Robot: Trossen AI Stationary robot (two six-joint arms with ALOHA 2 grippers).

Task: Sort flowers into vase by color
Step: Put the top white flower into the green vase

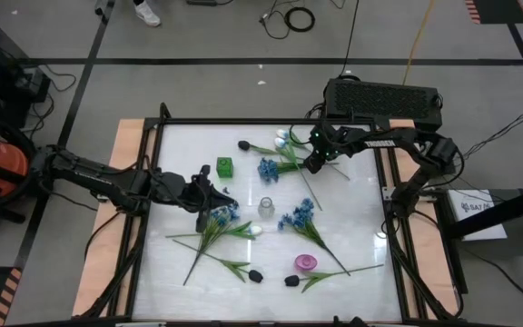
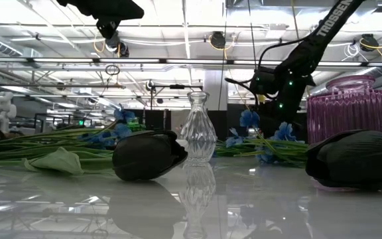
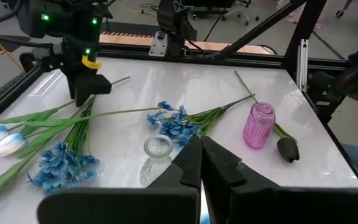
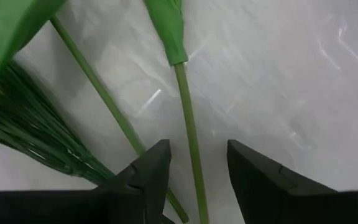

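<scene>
A: Risk of a double pick at the right gripper [image 4: 194, 171]. Two green stems [image 4: 188, 134] running side by side, one between the parted fingers [image 4: 148, 171], the other just beside the near finger. Closing off-centre likely to pinch both, or to nudge the thin stem aside and shut on nothing.

B: Grip state?

A: Right gripper partly open, nothing held. Low over the worktop [image 1: 361, 227] at the far side, among the stems of the white tulips [image 1: 284, 138] and a blue spray [image 1: 269, 168]. Unclear from the wrist view which bloom belongs to the straddled stem; wrong colour possible on that account.

B: Left side?

A: Left gripper [image 3: 201, 165] closed, empty as far as visible, near the bundle of blue and white flowers [image 1: 221, 218] on the left half of the worktop.

B: Vases?

A: Clear glass vase [image 1: 265, 208] mid-worktop, pink vase [image 1: 305, 263] nearer the front edge, green vase [image 1: 224, 167] further back. None holding flowers yet. Long stems trailing near the clear vase; a lifted flower dragging across could tip it.

B: Other flowers?

A: Black tulip buds [image 1: 255, 274] lying apart near the front; second blue spray [image 1: 298, 216] beside the clear vase.
</scene>
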